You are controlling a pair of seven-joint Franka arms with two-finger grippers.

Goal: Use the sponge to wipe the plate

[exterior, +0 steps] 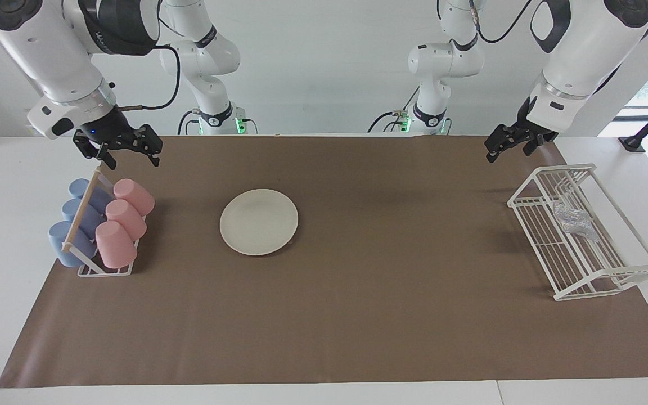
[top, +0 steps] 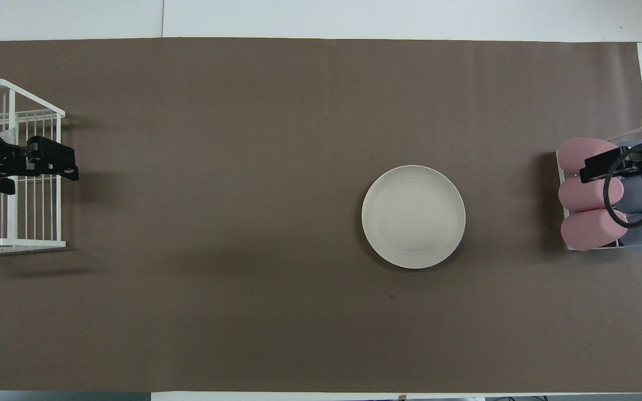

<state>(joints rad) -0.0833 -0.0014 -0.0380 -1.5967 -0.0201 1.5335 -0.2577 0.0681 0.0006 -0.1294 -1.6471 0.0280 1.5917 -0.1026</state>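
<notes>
Sponge (exterior: 575, 220) inside wire rack (exterior: 628, 274); plate (exterior: 259, 221) beside cup rack (exterior: 104, 271); both fingers open, empty.

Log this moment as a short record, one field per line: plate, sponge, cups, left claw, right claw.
plate: cream plate flat on the brown mat, bare, nothing touching it
sponge: silvery sponge lying in the white wire rack at the left arm's end of the table
cups: pink cups and blue cups in a holder at the right arm's end
left claw: left claw raised near the rack, open, empty
right claw: right claw raised near the cups, open, empty
</notes>
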